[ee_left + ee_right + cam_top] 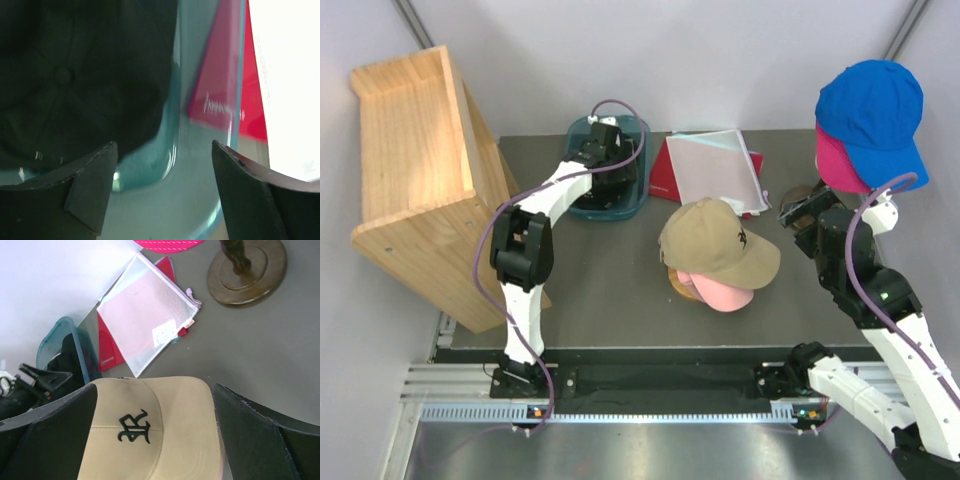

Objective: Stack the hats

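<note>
A tan cap [718, 240] with a black emblem sits on top of a light pink cap [725, 293] at the table's middle. A bright blue cap [872, 108] sits over a magenta cap [838, 162] at the far right. A dark cap [75, 70] lies in the teal bin [633, 205]; I cannot tell whether it is black or dark green. My left gripper [608, 165] is open inside the bin, its jaws over the bin floor [162, 200] beside the dark cap. My right gripper [796, 214] is open just right of the tan cap [155, 435], touching nothing.
A red folder [665, 175] with a white mesh pouch [715, 165] lies behind the tan cap. A round wooden stand base [250, 270] stands under the magenta cap. A large wooden crate [420, 180] leans at the left edge.
</note>
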{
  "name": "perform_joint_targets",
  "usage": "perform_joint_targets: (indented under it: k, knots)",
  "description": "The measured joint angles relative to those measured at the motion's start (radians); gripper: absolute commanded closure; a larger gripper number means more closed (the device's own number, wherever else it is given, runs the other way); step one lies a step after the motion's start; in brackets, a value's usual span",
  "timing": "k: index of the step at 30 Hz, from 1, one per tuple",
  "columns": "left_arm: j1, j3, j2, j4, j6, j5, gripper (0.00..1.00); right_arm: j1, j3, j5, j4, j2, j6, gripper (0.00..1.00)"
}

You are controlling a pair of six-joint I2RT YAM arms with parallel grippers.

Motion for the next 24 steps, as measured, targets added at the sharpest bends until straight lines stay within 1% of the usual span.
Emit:
perform_joint_targets:
  k: [5,9,13,14,16,20,21,22,23,24]
  knots:
    - [0.008,0.118,0.114,0.034,-0.037,-0.036,0.24,0.0,0.01,-0.014,0.046,0.038,-0.023,0.01]
    - [0.009,0.175,0.169,0.051,-0.059,-0.064,0.26,-0.005,0.047,-0.021,0.073,0.075,-0.052,0.0]
    - [0.012,0.272,0.241,0.046,-0.066,-0.105,0.34,-0.017,0.076,-0.031,0.088,0.11,-0.083,0.0]
    - [0.012,0.289,0.253,0.045,-0.067,-0.117,0.4,-0.019,0.08,-0.032,0.089,0.116,-0.089,0.0]
    - [0.013,0.301,0.265,0.044,-0.068,-0.144,0.44,-0.03,0.088,-0.037,0.093,0.128,-0.103,0.0]
    - [0.014,0.322,0.287,0.034,-0.063,-0.187,0.44,-0.084,0.093,-0.068,0.109,0.143,-0.127,0.0]
    - [0.016,0.331,0.293,0.029,-0.063,-0.196,0.46,-0.103,0.093,-0.081,0.112,0.145,-0.13,0.0]
    - [0.018,0.335,0.3,0.025,-0.064,-0.2,0.49,-0.126,0.093,-0.097,0.116,0.145,-0.134,0.0]
    - [0.021,0.336,0.305,0.024,-0.066,-0.204,0.56,-0.154,0.093,-0.113,0.12,0.145,-0.138,0.0]
    - [0.026,0.336,0.309,0.023,-0.067,-0.204,0.73,-0.177,0.093,-0.129,0.126,0.145,-0.142,0.0]
